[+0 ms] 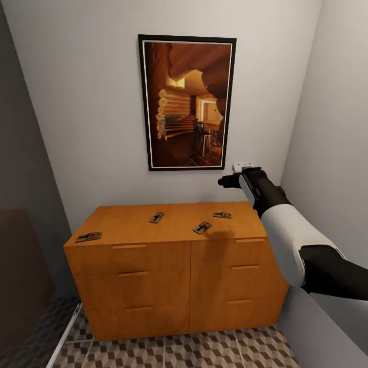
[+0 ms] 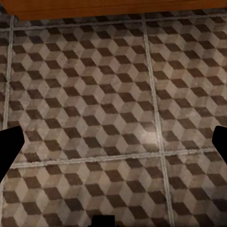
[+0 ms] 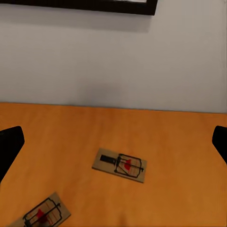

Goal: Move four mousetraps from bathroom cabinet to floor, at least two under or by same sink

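Four mousetraps lie flat on the top of the cabinet (image 1: 174,225), in the middle band of the head view: one at the left corner (image 1: 88,236), one near the centre back (image 1: 157,217), one toward the front right (image 1: 202,227) and one at the back right (image 1: 222,215), all well apart from one another. The right gripper (image 1: 231,181) hangs above the right end of the top, right of centre in the head view, close under the framed picture (image 1: 187,102) on the wall. In the right wrist view its two dark fingers (image 3: 9,144) sit at the far side edges of the frame, so the pincer looks spread wide with nothing in it, and the back right trap (image 3: 119,165) lies between them, with a second (image 3: 42,214) at the lower left corner. The left gripper (image 2: 113,142) looks down on the bathroom floor (image 2: 113,104), likewise spread wide and empty, with the cabinet's base at the top edge. The main risk, as I judge it, is the pick itself: the traps are thin and flat, so fingers coming down too shallow may close on air, while too deep they may jam on the wood or skid the trap toward the wall or off the right end. Closing across the long side could also tilt it out of the pads. No sink appears here, so a carried trap could drop on the way.
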### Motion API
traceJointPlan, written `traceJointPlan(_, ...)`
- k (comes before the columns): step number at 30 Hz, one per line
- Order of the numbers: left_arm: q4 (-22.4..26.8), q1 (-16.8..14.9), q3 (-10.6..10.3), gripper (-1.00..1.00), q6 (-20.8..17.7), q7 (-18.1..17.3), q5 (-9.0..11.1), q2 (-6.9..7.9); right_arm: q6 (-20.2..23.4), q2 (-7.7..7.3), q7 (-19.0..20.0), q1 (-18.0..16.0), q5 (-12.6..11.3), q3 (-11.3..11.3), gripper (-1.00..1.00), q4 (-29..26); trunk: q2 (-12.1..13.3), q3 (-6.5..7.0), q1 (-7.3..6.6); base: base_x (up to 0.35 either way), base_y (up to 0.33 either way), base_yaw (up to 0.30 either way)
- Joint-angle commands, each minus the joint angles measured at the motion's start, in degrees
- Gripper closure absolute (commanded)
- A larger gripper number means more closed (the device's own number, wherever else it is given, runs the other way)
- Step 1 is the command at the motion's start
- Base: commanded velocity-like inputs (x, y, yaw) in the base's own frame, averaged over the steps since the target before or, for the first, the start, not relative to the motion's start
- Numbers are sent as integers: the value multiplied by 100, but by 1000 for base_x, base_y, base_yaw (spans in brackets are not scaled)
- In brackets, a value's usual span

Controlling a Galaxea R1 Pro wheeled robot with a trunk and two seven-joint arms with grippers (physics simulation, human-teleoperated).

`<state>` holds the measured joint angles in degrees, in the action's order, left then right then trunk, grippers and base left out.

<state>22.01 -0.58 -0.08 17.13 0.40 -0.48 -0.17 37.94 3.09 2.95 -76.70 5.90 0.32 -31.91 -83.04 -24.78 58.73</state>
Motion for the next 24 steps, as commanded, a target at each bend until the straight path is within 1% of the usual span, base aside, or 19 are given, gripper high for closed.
traceJointPlan(1,-3,-3,-1,-100,18,4,-5,0,22,0,31,-3,60,3,-100,-8,-4,-7,0,2,0,0)
traceJointPlan(24,-3,-3,-1,-100,18,4,-5,0,-6,-10,29,4,69,3,-100,-8,-4,-7,0,0,0,0)
